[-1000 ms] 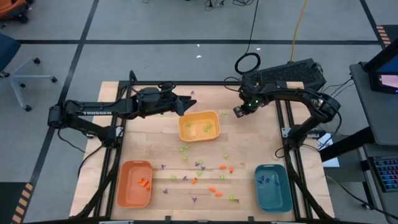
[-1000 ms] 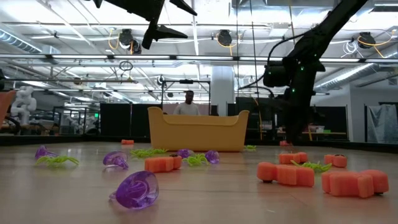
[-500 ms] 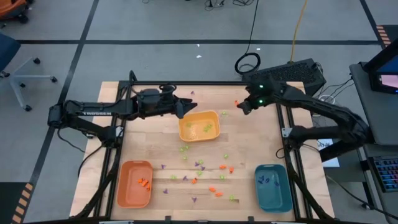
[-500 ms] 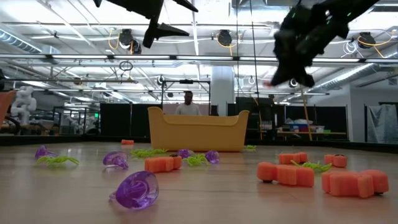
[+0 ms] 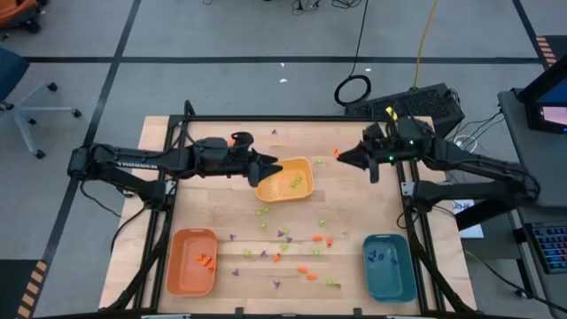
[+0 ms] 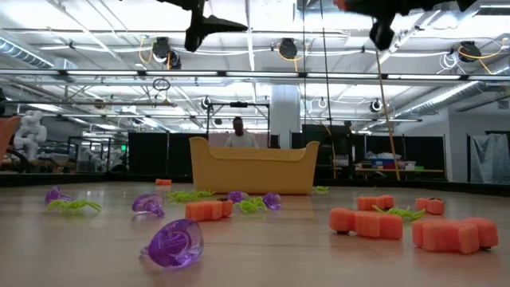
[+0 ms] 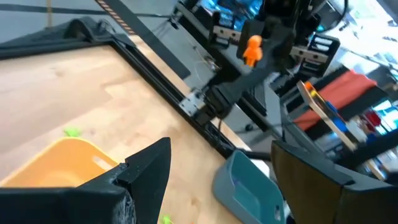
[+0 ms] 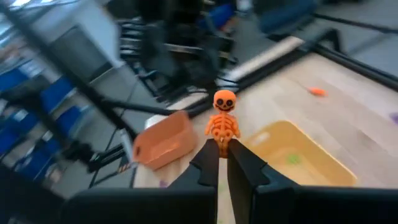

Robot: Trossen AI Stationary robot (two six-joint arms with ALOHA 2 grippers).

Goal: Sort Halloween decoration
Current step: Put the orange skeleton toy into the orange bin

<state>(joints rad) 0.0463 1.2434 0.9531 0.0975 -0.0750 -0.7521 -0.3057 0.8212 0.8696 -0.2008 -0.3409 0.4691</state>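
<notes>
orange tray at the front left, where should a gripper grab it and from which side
Pinch one long side wall of the orange tray near its middle, coming straight down from above. It lies flat and open-topped, so its thin upright rim is the only graspable part. Probably choose the outer wall: the few orange pieces lie nearer the inner one.

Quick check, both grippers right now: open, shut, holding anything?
Left gripper: open, holding nothing, raised over the yellow rectangular tray.
Right gripper: shut on a tiny orange skeleton figure, lifted above the table.
</notes>
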